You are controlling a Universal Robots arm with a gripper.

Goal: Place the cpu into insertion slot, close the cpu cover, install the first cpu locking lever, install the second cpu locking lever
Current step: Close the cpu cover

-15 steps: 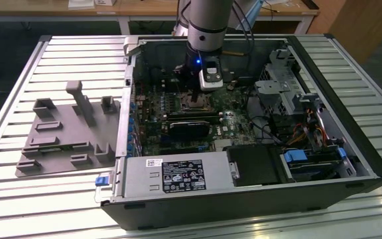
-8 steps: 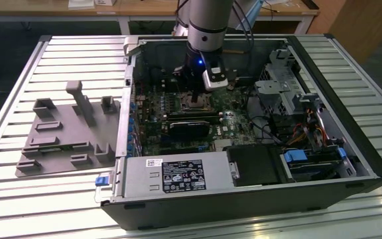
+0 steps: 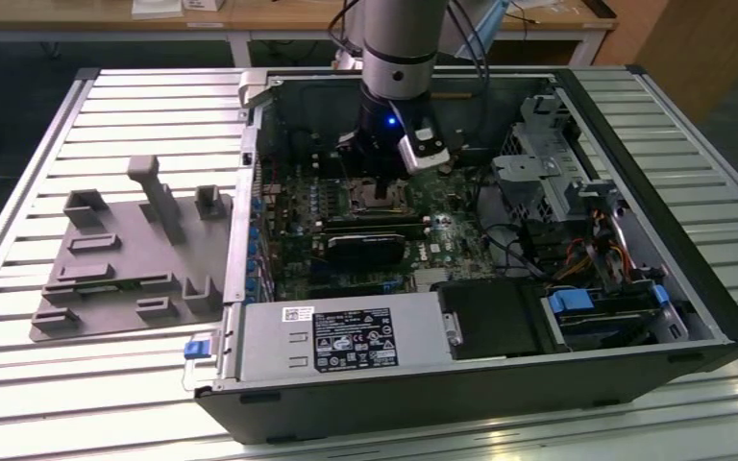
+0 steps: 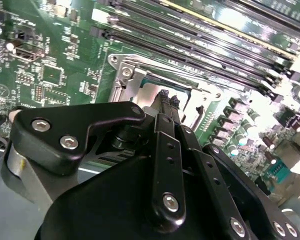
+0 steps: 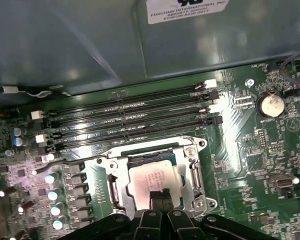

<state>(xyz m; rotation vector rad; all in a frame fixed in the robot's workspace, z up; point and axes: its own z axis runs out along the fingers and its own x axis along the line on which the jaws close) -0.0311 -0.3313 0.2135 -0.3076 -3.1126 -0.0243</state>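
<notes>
The cpu (image 5: 152, 180) lies flat in the insertion slot (image 3: 369, 199), its pale silver face showing. The silvery cpu cover (image 5: 189, 172) frames it and looks folded down around it; its corner (image 4: 127, 75) also shows in the second wrist view. My gripper (image 5: 160, 194) is shut, its two black fingertips (image 4: 162, 96) pressed together with nothing between them. They hover at the edge of the chip and cover. A thin metal lever (image 5: 65, 160) runs along one side of the socket. In the exterior view the gripper (image 3: 382, 182) reaches down into the open computer case.
Long black memory slots (image 5: 130, 120) run beside the socket, with a row of capacitors (image 5: 52, 195) and a coin cell (image 5: 268, 105) nearby. A black card (image 3: 369, 245), the power supply (image 3: 331, 341) and a drive cage (image 3: 561, 173) crowd the case. A grey fixture plate (image 3: 126, 259) lies outside.
</notes>
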